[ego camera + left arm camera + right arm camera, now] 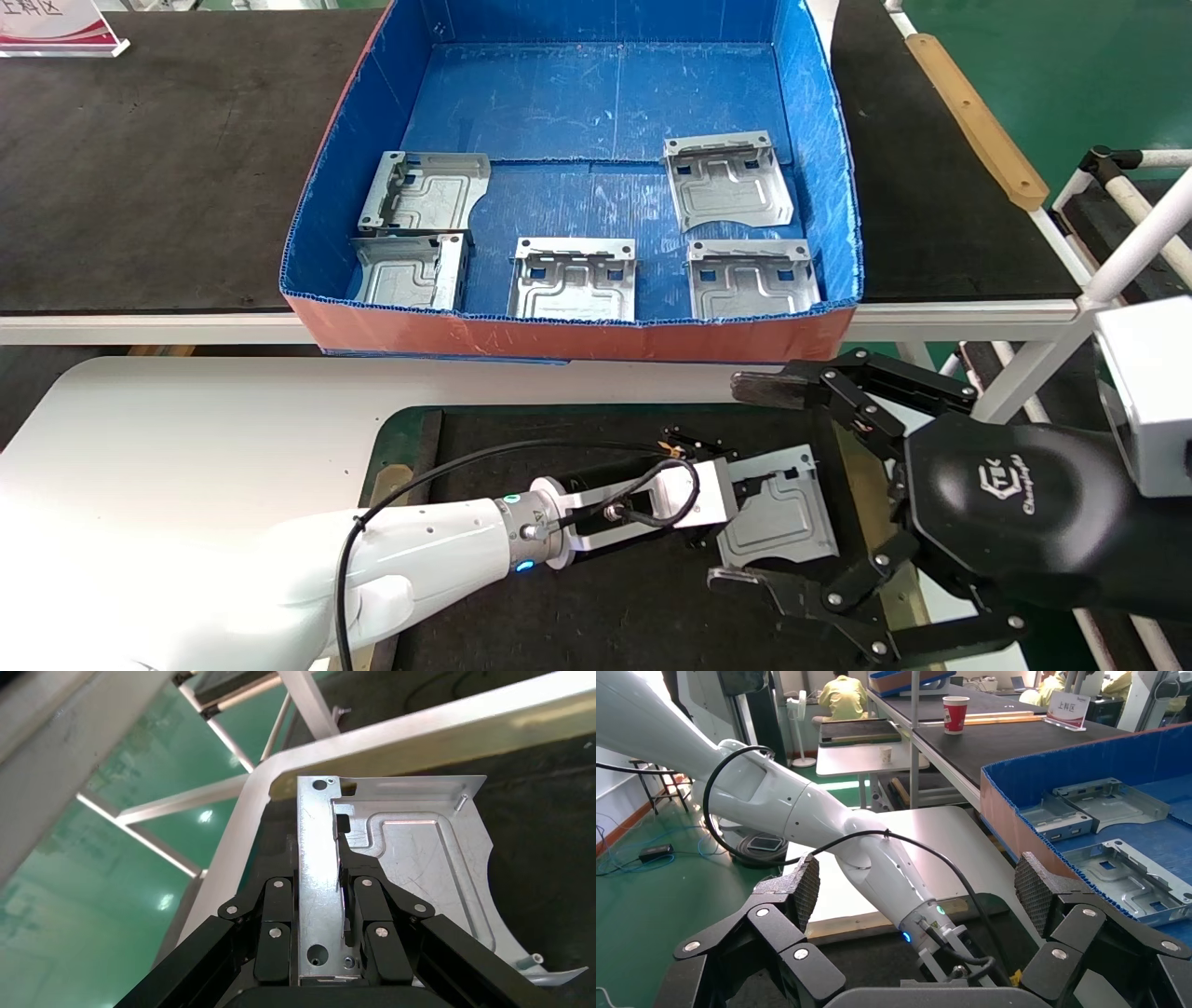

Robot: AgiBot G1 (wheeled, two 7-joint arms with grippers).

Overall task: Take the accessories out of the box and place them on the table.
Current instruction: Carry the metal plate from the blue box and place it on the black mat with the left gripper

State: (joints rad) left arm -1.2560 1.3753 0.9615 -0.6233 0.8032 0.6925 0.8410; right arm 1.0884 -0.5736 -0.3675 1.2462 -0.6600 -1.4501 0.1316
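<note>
The box [577, 337], blue inside and orange-red outside, holds several silver plates, such as one at its front middle [575, 278] and one at the back right [726, 179]. My left gripper [736, 508] reaches over the dark mat [577, 596] of the white table [186, 438]. It is shut on the upright flange of another plate [782, 513], low over the mat's right part. The left wrist view shows this gripper [320, 874] clamping that plate [422, 860]. My right gripper [748, 485] is open with one finger on each side of that plate, touching nothing. It also shows open in the right wrist view [921, 892].
The box stands on a long dark-topped bench [140, 168] behind the table. A wooden strip [978, 121] lies on the bench's right edge. A white tube frame [1145, 233] stands at the right. A sign [56, 28] is at the far left.
</note>
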